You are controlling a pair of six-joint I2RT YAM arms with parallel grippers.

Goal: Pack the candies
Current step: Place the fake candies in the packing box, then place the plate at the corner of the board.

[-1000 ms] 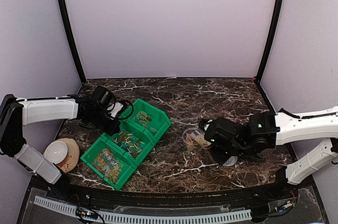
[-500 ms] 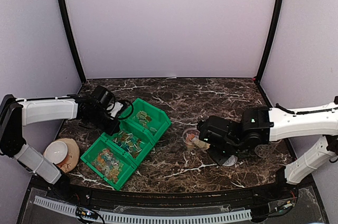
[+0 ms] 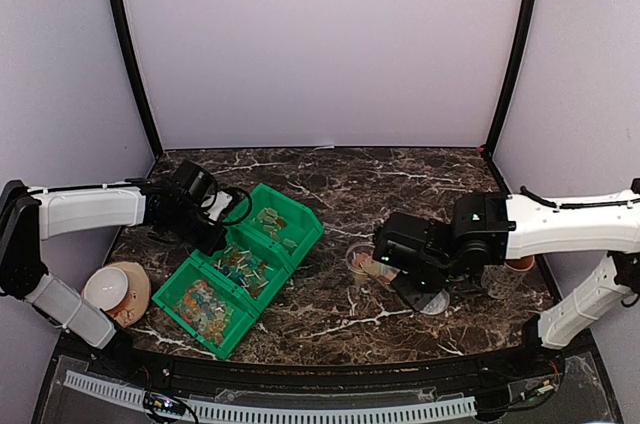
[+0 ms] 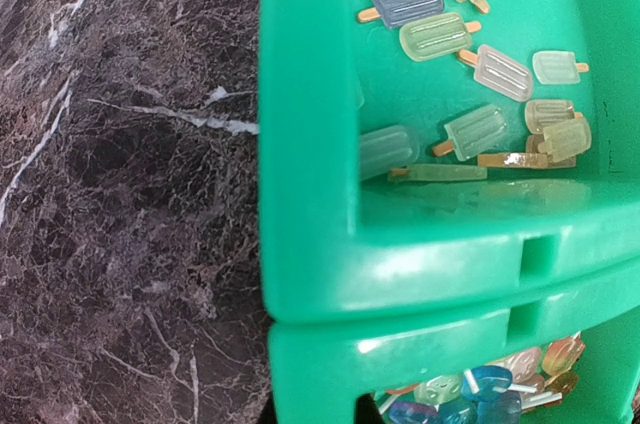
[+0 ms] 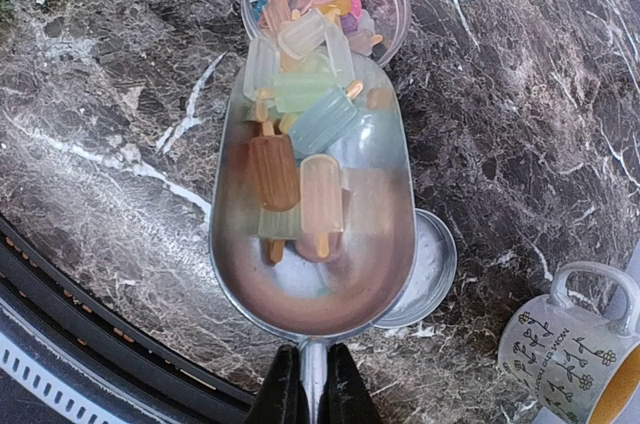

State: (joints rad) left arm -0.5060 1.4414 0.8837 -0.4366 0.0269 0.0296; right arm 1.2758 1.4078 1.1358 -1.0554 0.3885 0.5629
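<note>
your right gripper [image 5: 313, 389] is clamped on the metal scoop's [image 5: 300, 294] handle. candies [image 5: 300, 134] fill the scoop, its tip over the clear round tub [image 5: 398, 4]. your left gripper [image 3: 215, 234] is closed on the green bin's wall.

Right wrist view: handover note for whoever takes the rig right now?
Right gripper: shut on the handle of the metal scoop.
The scoop is loaded with popsicle candies, its tip over the clear tub.
Left gripper: shut on the wall of the green bins.
Done: the tub holds some candies.
Left: empty the scoop and fit the lid, now on the table under the scoop. The bins hold more candies.
</note>
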